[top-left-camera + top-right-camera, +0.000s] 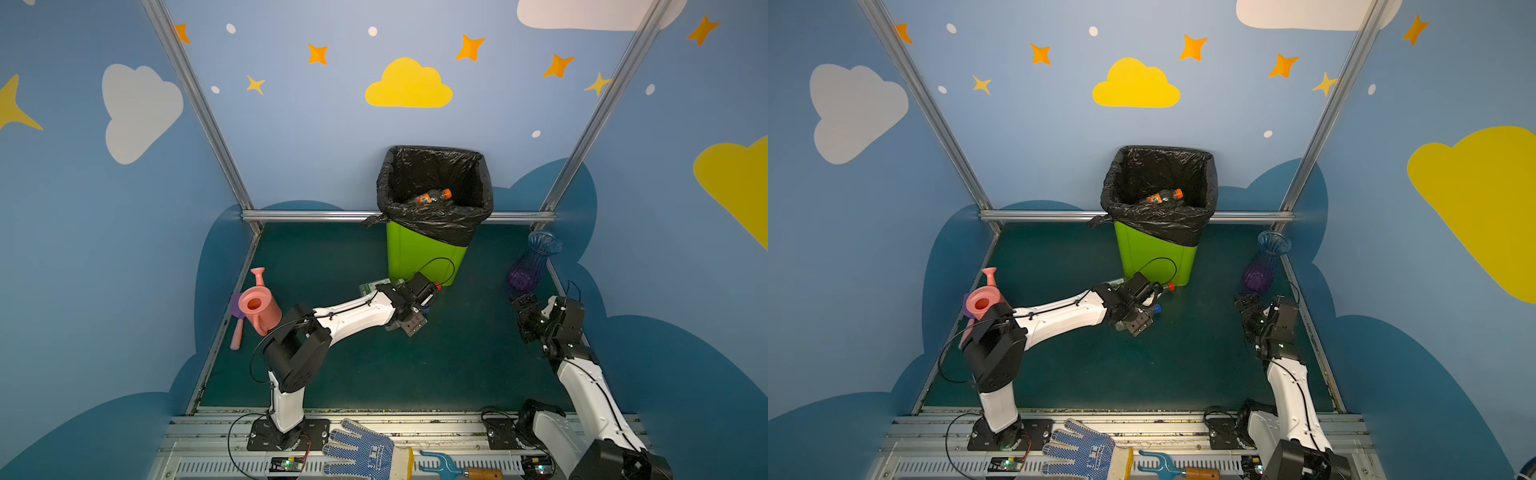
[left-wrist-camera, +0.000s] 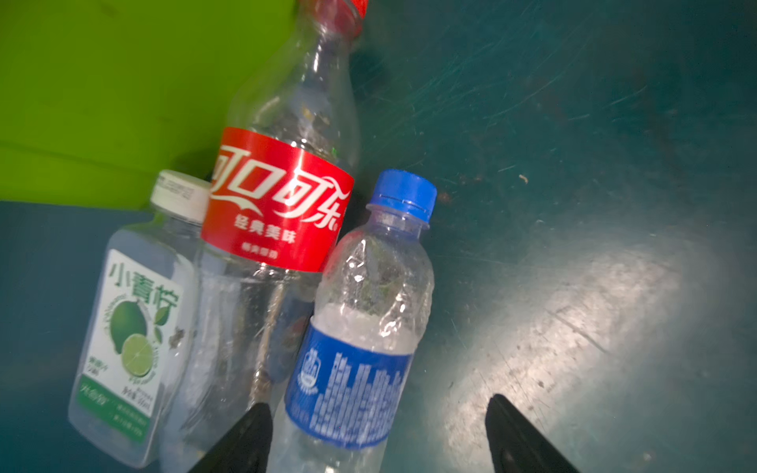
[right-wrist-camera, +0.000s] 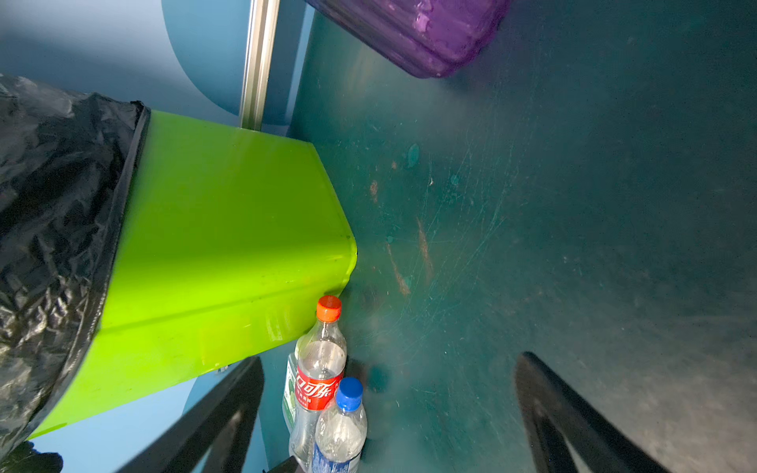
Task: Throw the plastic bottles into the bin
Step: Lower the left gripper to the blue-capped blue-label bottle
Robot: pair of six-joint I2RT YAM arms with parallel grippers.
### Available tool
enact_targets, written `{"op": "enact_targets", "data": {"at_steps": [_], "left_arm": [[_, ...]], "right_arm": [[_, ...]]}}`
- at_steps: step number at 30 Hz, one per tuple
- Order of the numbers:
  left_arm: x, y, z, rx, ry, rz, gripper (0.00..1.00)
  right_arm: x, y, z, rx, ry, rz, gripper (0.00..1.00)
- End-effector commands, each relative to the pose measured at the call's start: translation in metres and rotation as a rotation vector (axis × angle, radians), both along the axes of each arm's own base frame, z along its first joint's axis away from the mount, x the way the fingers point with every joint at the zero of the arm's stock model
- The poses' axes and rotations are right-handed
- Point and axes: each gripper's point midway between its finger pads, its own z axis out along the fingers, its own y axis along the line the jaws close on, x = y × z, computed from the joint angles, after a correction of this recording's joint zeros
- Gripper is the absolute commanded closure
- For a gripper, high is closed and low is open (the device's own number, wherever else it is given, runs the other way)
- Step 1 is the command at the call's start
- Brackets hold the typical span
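The bin [image 1: 419, 257] is set against the far rail of the desk [image 1: 353, 374], with its black bag [image 1: 432, 226] folded over the rim. One orange-capped bottle [image 1: 434, 196] is seen lying inside.

Three plastic bottles are laid side by side on the desk at the foot of the bin's front wall. A lime-labelled bottle [image 2: 131, 327] is found nearest the green wall, and a red-labelled bottle [image 2: 282, 196] is touching it. A blue-labelled bottle [image 2: 360, 327] is touching the red one on the outer side.

The left tool [image 2: 379, 403] is positioned over the blue-labelled bottle with its jaws spread apart. One finger is placed at the seam between the red and blue bottles. The other stands well clear, with bare desk seen between it and the bottle. Nothing is clamped.

The right tool [image 3: 391, 360] is held wide open and empty by the desk's right edge, near the purple vase [image 1: 530, 266]. A pink watering can [image 1: 257, 307] is placed at the left edge. Between these edges, the middle and near parts of the desk are given over to broad open surface.
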Motion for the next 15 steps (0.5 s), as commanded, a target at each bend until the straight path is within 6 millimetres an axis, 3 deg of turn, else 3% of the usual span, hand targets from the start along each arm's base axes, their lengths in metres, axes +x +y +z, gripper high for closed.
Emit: {"op": "enact_targets", "data": {"at_steps": [1, 15], "left_arm": [[-0.003, 0.004, -0.005, 0.050, 0.033, -0.004, 0.21], [-0.003, -0.003, -0.033, 0.101, 0.105, -0.021, 0.29]], "right_arm": [[0.001, -0.002, -0.003, -0.007, 0.000, -0.014, 0.06], [0.005, -0.001, -0.006, 0.007, 0.006, -0.008, 0.06]]}}
